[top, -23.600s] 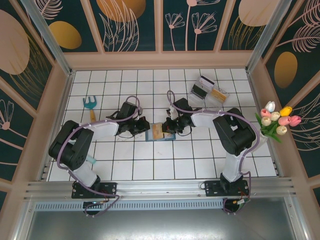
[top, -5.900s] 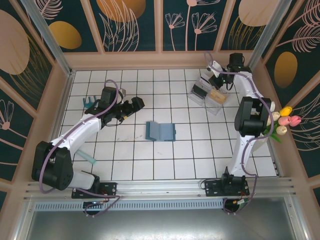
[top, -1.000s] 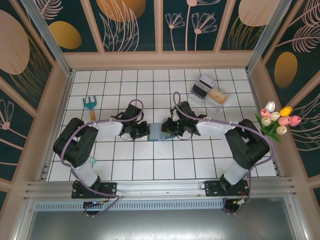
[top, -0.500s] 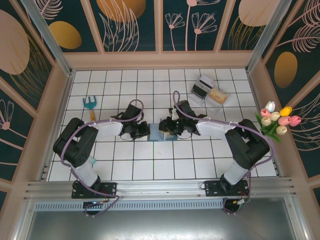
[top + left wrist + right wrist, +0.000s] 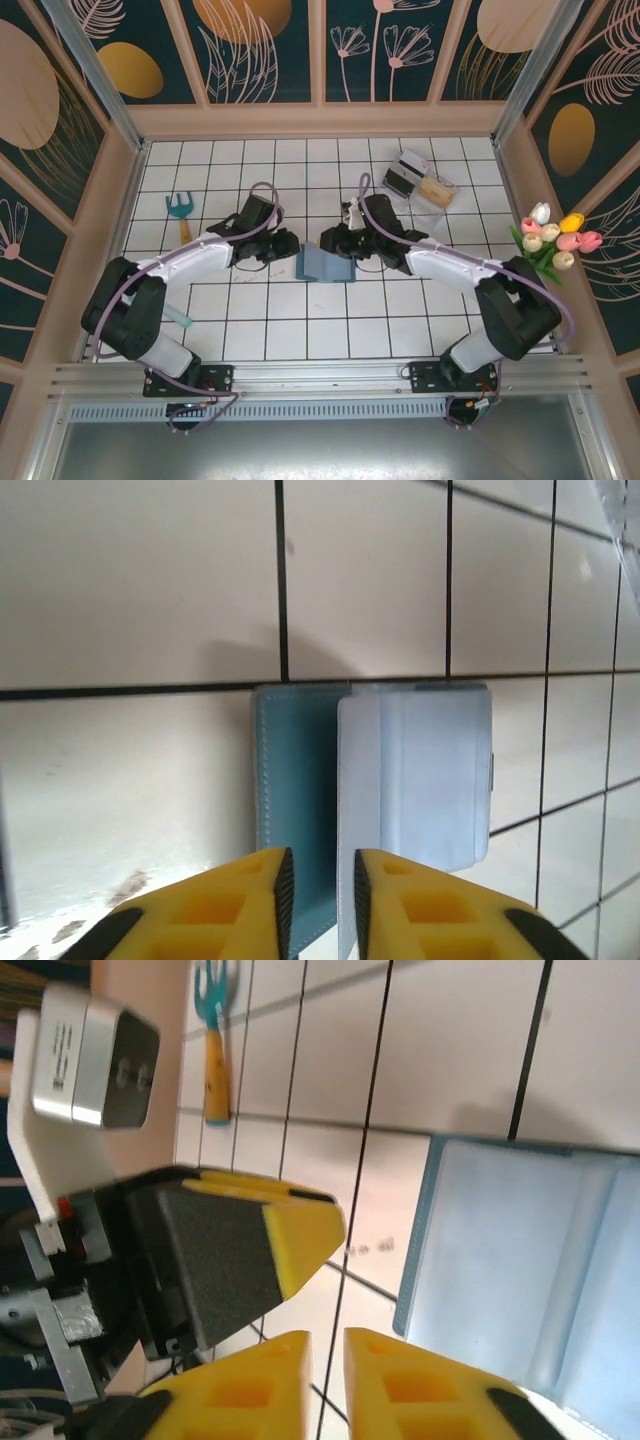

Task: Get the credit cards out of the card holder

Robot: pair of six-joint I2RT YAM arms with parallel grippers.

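Two yellow-fingered grippers hang by the small teal-blue bifold card holder [image 5: 325, 266], which lies open on the white tiled table [image 5: 300, 330]; the left gripper [image 5: 321, 905] has jaws a narrow slit apart, the holder's near edge at their tips, contact hard to judge; the right gripper [image 5: 326, 1380] shows a thin, empty gap; a greyish card [image 5: 400, 180] and a yellow-orange card [image 5: 435, 190] seemingly lie in the clear plastic tray [image 5: 425, 205], well apart.

The right gripper [image 5: 326, 1346], fingers narrowly parted, hangs beside the open card holder [image 5: 530, 1260], facing the left gripper [image 5: 270, 1230]
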